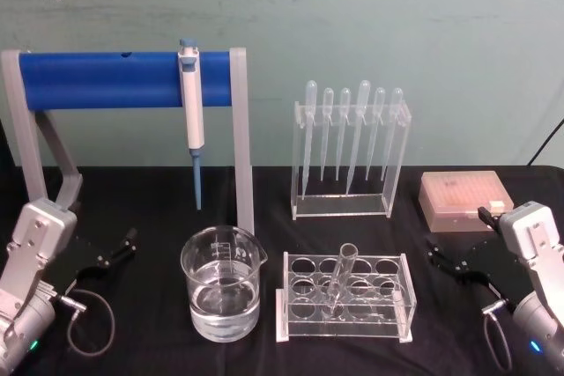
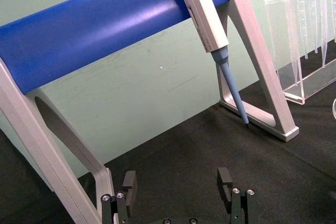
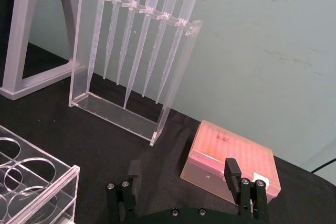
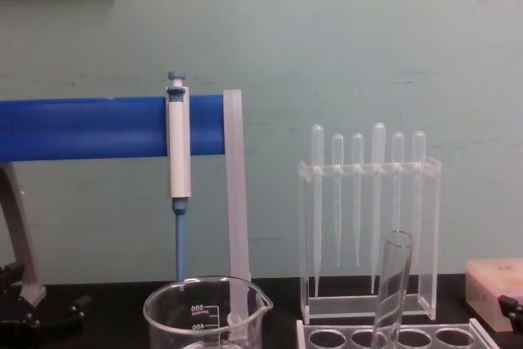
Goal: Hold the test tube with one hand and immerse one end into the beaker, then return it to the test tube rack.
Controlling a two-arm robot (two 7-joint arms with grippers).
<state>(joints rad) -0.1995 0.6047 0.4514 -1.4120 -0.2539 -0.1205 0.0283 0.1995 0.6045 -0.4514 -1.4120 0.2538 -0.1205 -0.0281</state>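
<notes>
In the chest view the beaker (image 4: 207, 316) is cut off at the six o'clock edge, and everything below its 400 mark is lost. The test tube (image 4: 390, 292), at three o'clock of the beaker, loses its lower end at the same edge. The test tube rack (image 4: 433, 338) is cropped just under its top plate. The pink tip box (image 4: 494, 279) runs out at four o'clock and the blue bar (image 4: 82, 127) at nine o'clock. In the head view the tube's rounded bottom blurs behind the rack's clear wall. In the wrist views the frame crops the left gripper (image 2: 177, 179) and the right gripper (image 3: 181, 171) below their fingers, and the pipettor (image 2: 202, 9) loses its head.
</notes>
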